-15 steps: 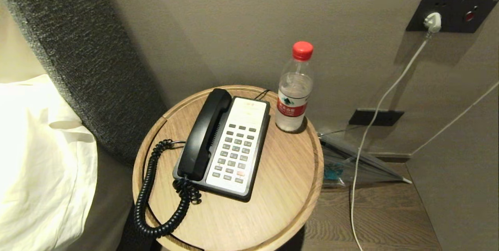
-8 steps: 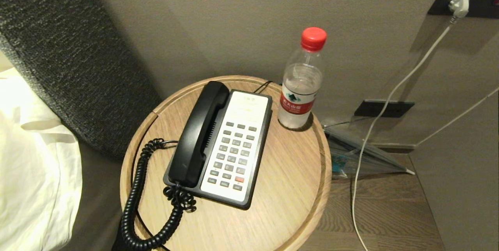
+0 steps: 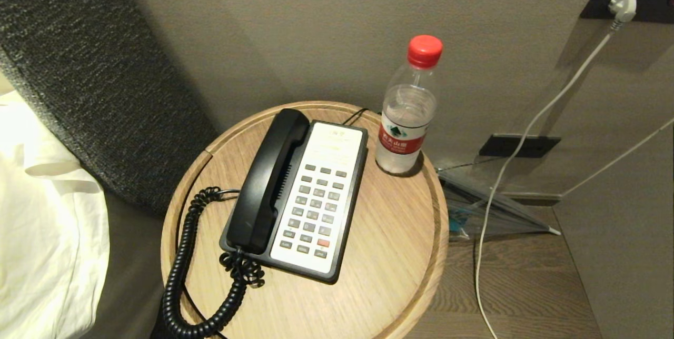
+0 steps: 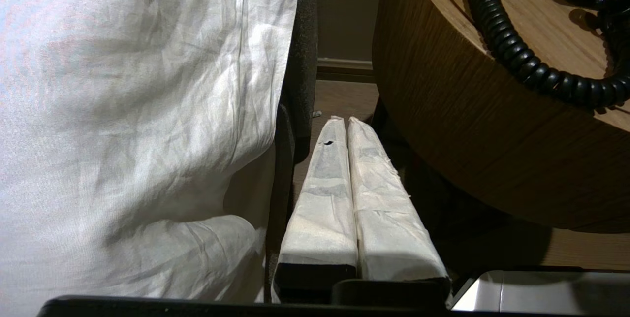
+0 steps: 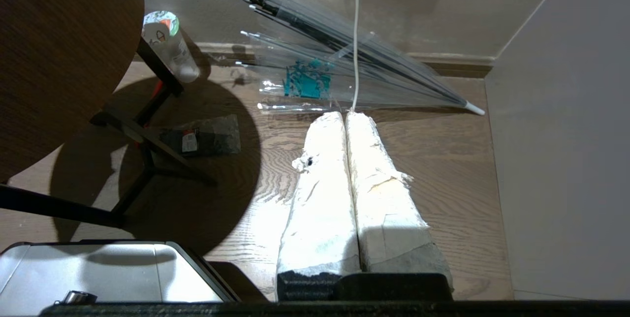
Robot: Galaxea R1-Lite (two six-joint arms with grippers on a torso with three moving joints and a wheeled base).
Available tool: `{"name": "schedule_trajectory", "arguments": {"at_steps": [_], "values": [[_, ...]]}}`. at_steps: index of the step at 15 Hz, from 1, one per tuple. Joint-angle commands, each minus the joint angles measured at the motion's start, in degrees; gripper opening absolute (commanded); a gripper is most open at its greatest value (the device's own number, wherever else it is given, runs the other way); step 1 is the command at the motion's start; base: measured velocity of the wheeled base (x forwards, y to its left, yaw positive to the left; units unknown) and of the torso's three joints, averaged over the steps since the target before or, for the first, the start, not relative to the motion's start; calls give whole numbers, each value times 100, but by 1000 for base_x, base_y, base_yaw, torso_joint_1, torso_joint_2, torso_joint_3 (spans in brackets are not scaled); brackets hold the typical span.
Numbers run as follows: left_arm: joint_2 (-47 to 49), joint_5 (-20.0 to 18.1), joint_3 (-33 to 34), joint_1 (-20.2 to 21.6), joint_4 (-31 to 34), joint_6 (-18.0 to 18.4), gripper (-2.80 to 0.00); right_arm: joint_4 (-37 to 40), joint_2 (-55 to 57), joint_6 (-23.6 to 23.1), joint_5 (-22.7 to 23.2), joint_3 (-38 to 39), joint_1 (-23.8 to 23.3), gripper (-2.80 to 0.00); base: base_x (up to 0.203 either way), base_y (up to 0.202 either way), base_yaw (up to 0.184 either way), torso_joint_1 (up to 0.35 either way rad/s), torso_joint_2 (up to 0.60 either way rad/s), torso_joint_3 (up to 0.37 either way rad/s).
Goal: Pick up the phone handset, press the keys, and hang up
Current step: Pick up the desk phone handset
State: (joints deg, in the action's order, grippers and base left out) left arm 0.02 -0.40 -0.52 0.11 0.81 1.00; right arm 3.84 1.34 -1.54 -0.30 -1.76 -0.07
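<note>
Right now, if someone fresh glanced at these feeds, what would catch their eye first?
The black-and-white phone base in the middle of the round wooden table, with the phone handset cradled on its left side and the coiled cord looping off the near-left edge. Next, the red-capped water bottle standing upright to the right of the phone, near the wall. Both grippers hang low beside the table, fingers together: left gripper by the white bedding, right gripper above the floor.

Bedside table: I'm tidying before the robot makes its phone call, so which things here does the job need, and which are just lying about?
Needed for the job:
- handset, resting on its cradle
- phone base with the keys
- coiled cord

Just lying about:
- water bottle on the table
- clear umbrella on the floor
- white charger cable
- white bedding
</note>
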Motion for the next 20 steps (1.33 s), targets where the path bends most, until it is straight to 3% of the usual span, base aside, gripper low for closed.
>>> {"name": "schedule_trajectory", "arguments": {"at_steps": [1,5,7,9,11,17,20], "values": [[-11,5,-28,7,33,31,-280,2,-2,-4,4,0,-1,-280,0,0,0,0,0,0],[14,-11,-287,1,174,58,-280,2,-2,-4,1,0,-1,-280,0,0,0,0,0,0],[86,-117,-1036,1,662,54,-280,2,-2,-4,4,0,-1,-280,0,0,0,0,0,0],[437,-467,-2164,3,1554,12,-280,2,-2,-4,4,0,-1,-280,0,0,0,0,0,0],[1371,-913,-3059,5,2147,-74,-280,2,-2,-4,-2,0,-1,-280,0,0,0,0,0,0],[4692,-2025,-5584,-40,2793,-808,-280,2,-2,-4,-5,0,-1,-280,0,0,0,0,0,0],[5773,-2235,-6106,-630,2941,-957,-280,2,-2,-4,4,0,-1,-280,0,0,0,0,0,0]]}}
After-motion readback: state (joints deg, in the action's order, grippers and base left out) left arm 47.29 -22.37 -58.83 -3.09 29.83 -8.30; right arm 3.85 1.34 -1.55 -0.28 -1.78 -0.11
